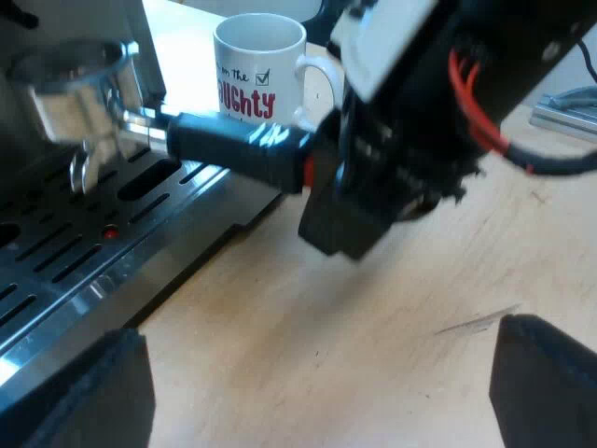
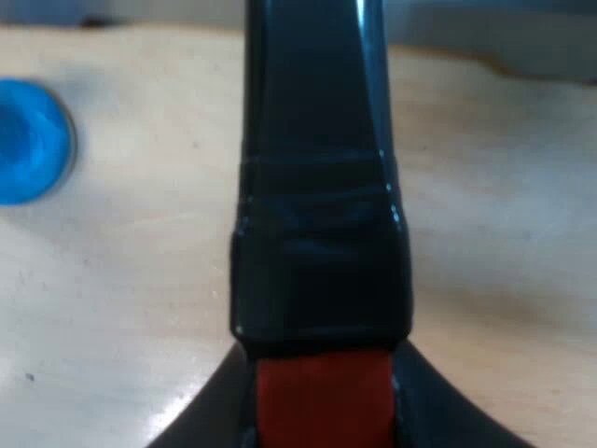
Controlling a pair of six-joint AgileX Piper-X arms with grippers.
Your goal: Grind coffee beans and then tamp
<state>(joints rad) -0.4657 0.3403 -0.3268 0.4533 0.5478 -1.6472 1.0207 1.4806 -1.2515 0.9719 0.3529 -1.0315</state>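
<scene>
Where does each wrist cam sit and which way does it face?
Left wrist view: on the left arm above the table, facing the espresso machine's front, the metal holder and the mug; left jaws wide apart, empty.
Right wrist view: on the right arm, looking along the holder's handle at the table, blue tamper nearby; right jaws closed on the red end.
Shared: handle, red end, table; the left view also shows the right jaws at that red end.

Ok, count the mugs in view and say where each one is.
1. The mug stands on the wooden table beside the espresso machine, just beyond the holder's handle. Others could be hidden behind the machine.
</scene>
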